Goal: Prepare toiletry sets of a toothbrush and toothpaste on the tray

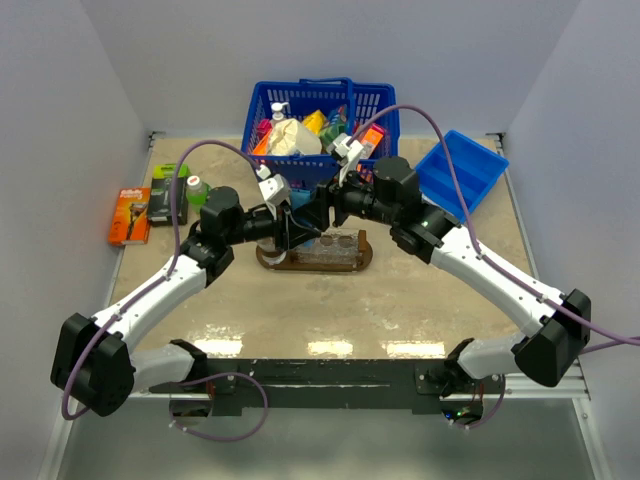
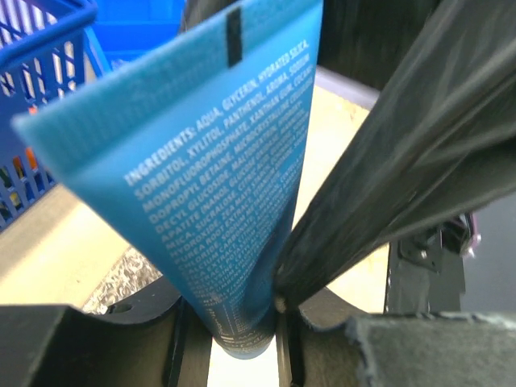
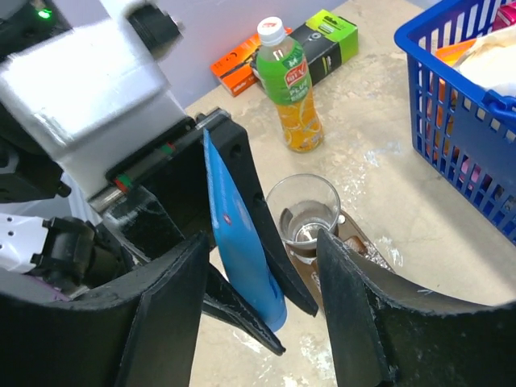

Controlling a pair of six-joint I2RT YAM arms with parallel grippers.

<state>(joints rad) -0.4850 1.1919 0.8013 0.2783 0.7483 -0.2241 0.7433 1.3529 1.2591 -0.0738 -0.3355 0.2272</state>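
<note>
we have the left gripper (image 2: 242,330) clenched on the blue tube (image 2: 218,185), over about the middle of the tray (image 1: 366,256). our right gripper (image 3: 262,250) is released, jaws apart on either side of the tube. the glass (image 3: 303,211) looks empty. we judge no set is placed yet, and we cannot see a toothbrush.

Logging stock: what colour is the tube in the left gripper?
Blue tube with white print; left wrist view.
</note>
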